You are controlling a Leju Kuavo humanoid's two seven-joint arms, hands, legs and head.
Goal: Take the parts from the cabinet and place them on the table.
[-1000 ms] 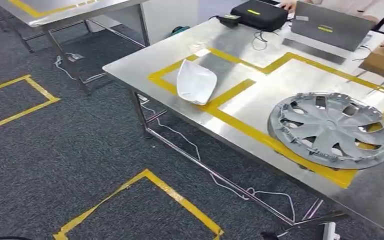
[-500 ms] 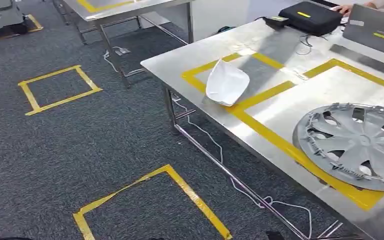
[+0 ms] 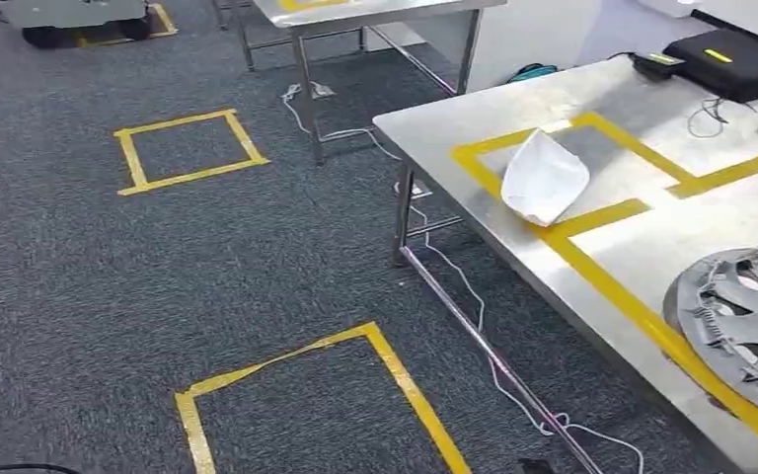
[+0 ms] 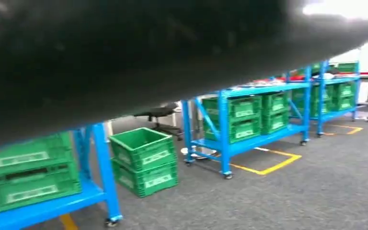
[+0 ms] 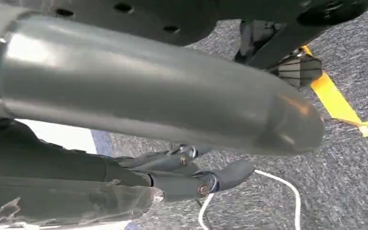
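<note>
Right hand (image 5: 191, 179): in the right wrist view, dark fingers lie beside a crumpled, clear glossy thing at the lower left of the frame; whether they grip it cannot be told.
Left hand: its wrist view is mostly covered by a dark blurred mass, so its state cannot be told.
Floor mark (image 3: 306, 400): a yellow taped square on grey carpet at the lower centre of the head view, with another taped square (image 3: 186, 148) at the upper left.
Steel table (image 3: 454, 138): runs from the upper centre to the lower right of the head view, with yellow tape zones on its top.
Wheel cover (image 3: 745, 316): a grey spoked disc at the right edge, cut by the frame, lying flat across a tape line. It looks like thin rigid plastic, probably light but wide and springy; the rim or a spoke opening would give the surest hold, and the clip tabs along the edge look breakable.
White shell part (image 3: 545, 178): on the table at the upper right, resting on a taped zone with its edge over the tape. Smooth and curved, likely light and slippery; a hold across its rim seems safer than on the glossy dome.
Black case (image 3: 732, 61): at the far upper right, with cables beside it.
Blue racks (image 4: 249, 120): in the left wrist view, holding green crates (image 4: 143, 160); these may be the cabinet.
</note>
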